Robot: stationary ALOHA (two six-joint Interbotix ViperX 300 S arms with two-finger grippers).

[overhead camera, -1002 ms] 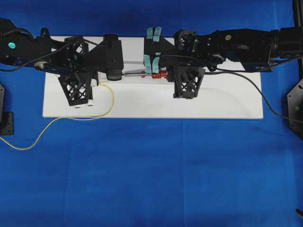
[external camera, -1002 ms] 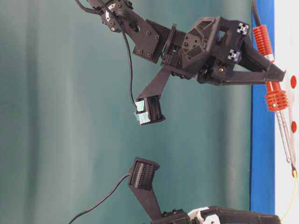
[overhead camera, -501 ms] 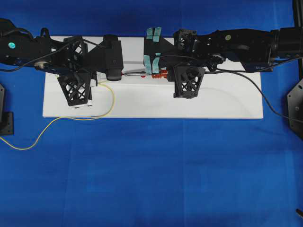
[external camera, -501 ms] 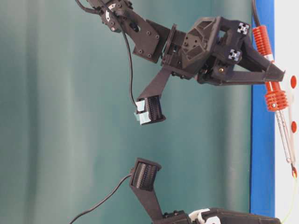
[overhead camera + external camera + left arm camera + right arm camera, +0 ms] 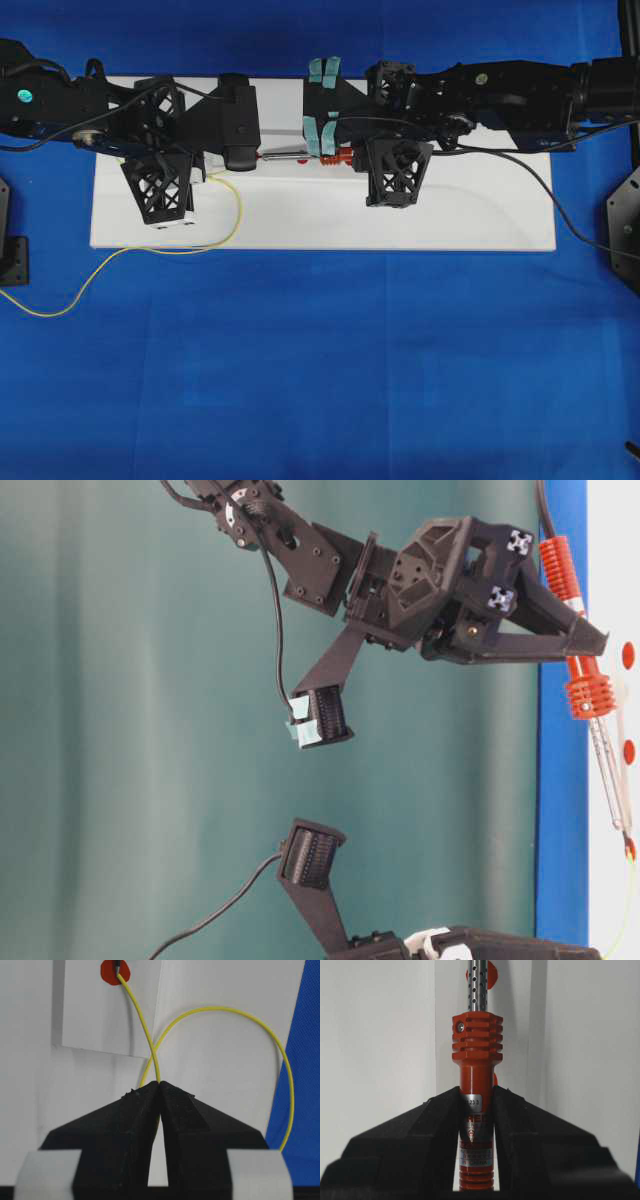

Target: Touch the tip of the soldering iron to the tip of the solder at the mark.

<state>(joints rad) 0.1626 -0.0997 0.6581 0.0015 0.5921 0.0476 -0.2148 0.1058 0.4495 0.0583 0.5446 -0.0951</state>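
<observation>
— Solder [image 5: 150, 1045] first: where was it?

— Pinched in the left claw [image 5: 159, 1085], whose two black fingers [image 5: 125, 1125] were pressed together on the thin yellow wire. From that pinch the wire ran straight up to the red mark [image 5: 114, 971] on the white board [image 5: 225, 1060], and its end lay on the mark.

— And the rest of the wire?

— It looped out to the side of the mark, curved back under the claw, and in the overhead view trailed off the board's near edge onto the blue tabletop [image 5: 320, 380], ending well away from the mark at the left.

— Soldering iron [image 5: 476, 1085]?

— Gripped by the right claw [image 5: 476, 1097], jaws closed on the red-orange body just below the ribbed collar. The perforated metal shaft pointed away from the claw toward the mark. In the overhead view the iron [image 5: 318, 156] lay level above the board, between the two arms.

— Did the tips meet?

— In the left wrist view a dark point [image 5: 116, 967] sat on the red mark right at the end of the yellow wire; they looked to be touching. The table-level view showed the shaft's tip [image 5: 628, 846] beside the yellow wire [image 5: 630, 900] there too.

— Anything else near the mark?

— Further red dots [image 5: 628, 655] on the board, alongside the iron.
</observation>
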